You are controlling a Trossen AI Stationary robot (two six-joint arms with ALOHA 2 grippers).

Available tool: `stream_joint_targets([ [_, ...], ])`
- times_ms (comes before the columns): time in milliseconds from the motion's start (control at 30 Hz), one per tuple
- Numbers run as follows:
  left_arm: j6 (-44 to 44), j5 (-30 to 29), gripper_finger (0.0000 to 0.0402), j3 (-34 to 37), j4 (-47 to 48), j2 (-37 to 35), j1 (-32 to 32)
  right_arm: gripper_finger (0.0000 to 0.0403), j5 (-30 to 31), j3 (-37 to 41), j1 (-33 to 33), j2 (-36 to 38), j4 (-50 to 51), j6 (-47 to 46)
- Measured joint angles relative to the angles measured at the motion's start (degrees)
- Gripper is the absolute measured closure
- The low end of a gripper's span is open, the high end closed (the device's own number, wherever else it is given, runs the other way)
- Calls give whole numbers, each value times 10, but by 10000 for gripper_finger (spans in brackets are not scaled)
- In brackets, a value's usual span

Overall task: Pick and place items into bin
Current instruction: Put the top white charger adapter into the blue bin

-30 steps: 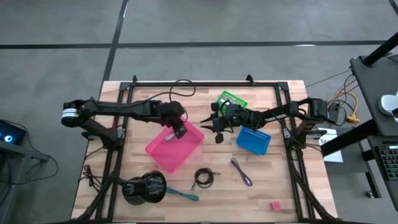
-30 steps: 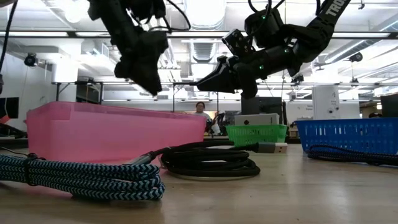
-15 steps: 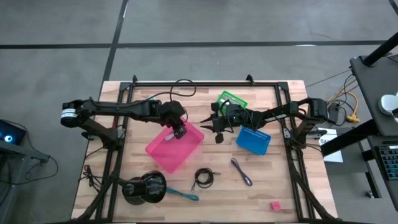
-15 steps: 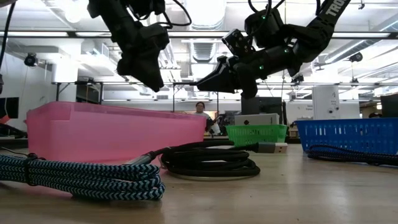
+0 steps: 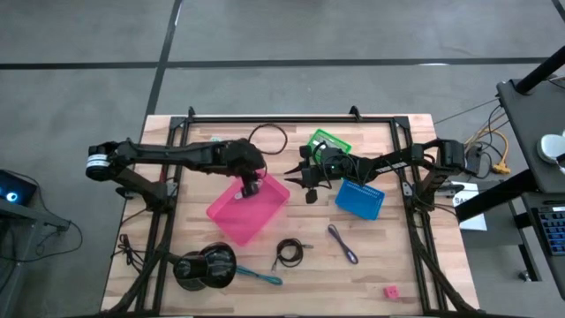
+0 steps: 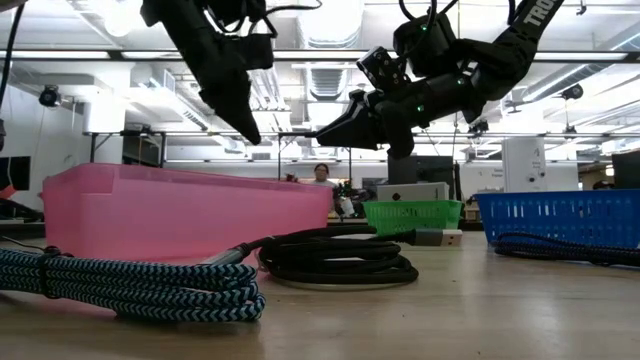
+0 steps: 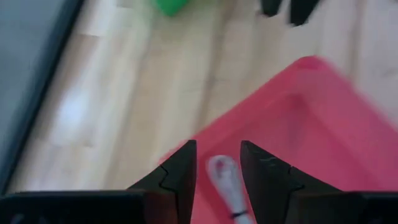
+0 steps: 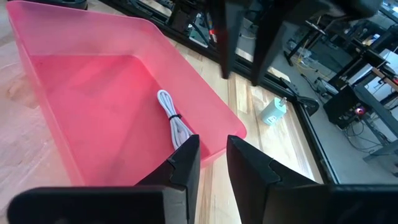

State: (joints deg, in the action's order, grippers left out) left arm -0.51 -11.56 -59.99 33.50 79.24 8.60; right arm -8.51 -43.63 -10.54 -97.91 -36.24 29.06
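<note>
- Wooden tabletop (image 5: 177, 238) stands on a grey floor; in the low view a workshop room with ceiling lights is behind it, and a person far in the back.
- The pink bin (image 5: 248, 209) lies tilted near the middle of the tabletop. A whitish cord (image 8: 175, 124), folded and tied in a small bundle, lies on its floor.
- The black cord (image 5: 289, 253) is coiled in front of the bin, and the purple cord (image 5: 342, 244) lies just right of it, apart from it.
- The teal cord lies near the front edge, beside a large black round object (image 5: 206, 266).
- A small red block (image 5: 390, 291) sits alone at the front right corner.
- A green basket (image 5: 329, 142) and a blue basket (image 5: 360, 198) stand on the right half.
- Compared with one second ago, the left gripper (image 5: 251, 185) has moved a little up and toward the back edge of the bin; the other things have not moved.
- The left arm reaches from the left side, and its gripper hangs over the back rim of the bin, fingers spread and holding nothing, pointing down.
- The right gripper (image 5: 294, 170) hovers between the bin and the green basket, pointing toward the bin, fingers apart and empty; this arm has kept its place.
</note>
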Motion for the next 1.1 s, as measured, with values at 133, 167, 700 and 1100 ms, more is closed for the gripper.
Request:
stream_joint_targets([
  [133, -31, -33, 294, 0, 11, 0, 11, 331, 0, 0, 0, 0, 0, -1],
  [167, -36, -34, 294, -2, 29, 0, 18, 330, 0, 0, 0, 0, 0, -1],
  [700, -146, -36, 294, -134, 225, -21, 185, 332, 0, 0, 0, 0, 0, -4],
  [1100, -225, -23, 279, -232, 316, -17, 250, 332, 0, 0, 0, 0, 10, -6],
])
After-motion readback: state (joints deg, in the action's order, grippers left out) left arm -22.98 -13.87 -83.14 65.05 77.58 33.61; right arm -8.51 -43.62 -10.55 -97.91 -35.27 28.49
